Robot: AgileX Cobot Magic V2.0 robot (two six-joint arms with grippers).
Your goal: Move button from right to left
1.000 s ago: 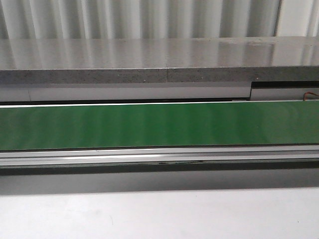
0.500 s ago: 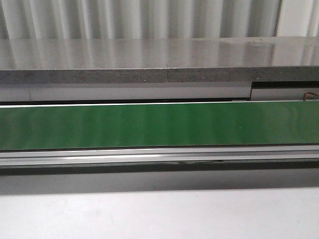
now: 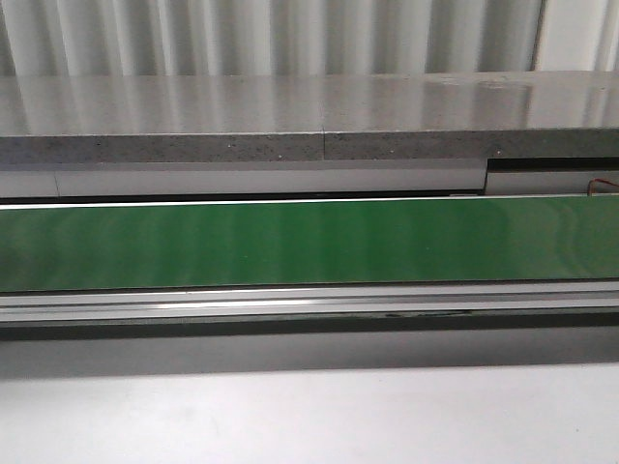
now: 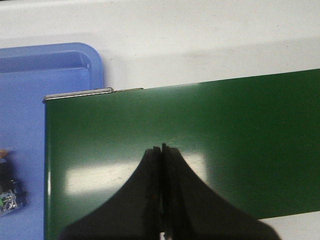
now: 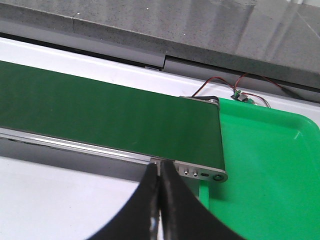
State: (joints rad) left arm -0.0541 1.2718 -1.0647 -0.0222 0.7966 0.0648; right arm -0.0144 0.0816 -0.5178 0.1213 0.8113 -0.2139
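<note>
Both grippers, left (image 4: 161, 190) and right (image 5: 159, 200), pressed together, empty, left over green belt (image 3: 309, 242), right over white table in front of it. Button (image 4: 7, 192) lay in blue tray (image 4: 60, 70), about 9 o'clock of left gripper. Risk: button barely visible at frame edge, reach could miss.

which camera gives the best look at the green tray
The right wrist view: the green tray sits at the end of the green conveyor belt, filling much of that picture. The front and left wrist views show none of it.
</note>
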